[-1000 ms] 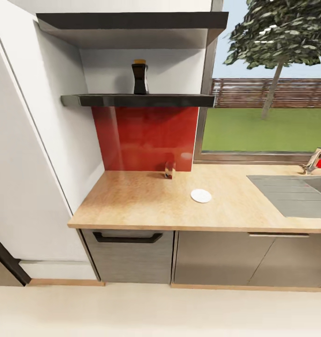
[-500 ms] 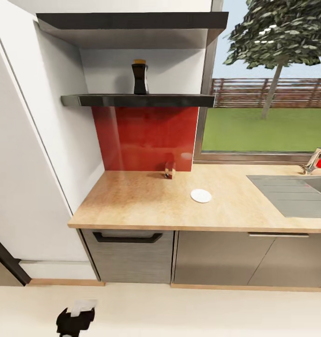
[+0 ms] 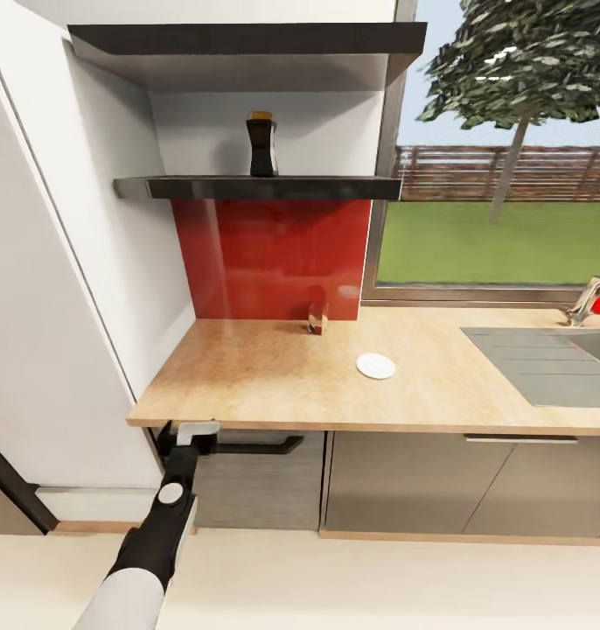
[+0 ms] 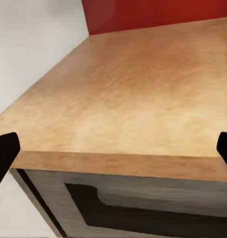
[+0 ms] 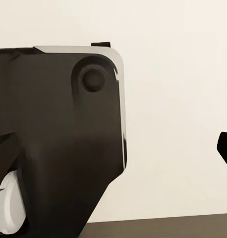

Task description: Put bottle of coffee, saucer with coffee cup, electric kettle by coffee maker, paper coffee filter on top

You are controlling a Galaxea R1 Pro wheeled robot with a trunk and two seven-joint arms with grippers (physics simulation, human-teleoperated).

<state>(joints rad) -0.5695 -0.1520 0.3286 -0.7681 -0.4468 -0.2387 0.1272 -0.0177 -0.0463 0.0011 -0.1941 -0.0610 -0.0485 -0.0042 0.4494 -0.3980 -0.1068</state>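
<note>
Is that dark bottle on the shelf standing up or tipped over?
Upright: the bottle stands on its base on the shelf, cap on top.

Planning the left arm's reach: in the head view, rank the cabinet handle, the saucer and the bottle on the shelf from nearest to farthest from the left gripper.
1. Cabinet handle: right beside the left gripper, under the countertop edge.
2. Saucer: on the kitchen countertop, to the right and further back.
3. Bottle of coffee: up on the lower shelf, above the red backsplash.

Bright, even render; wrist views perhaps slightly soft.
</note>
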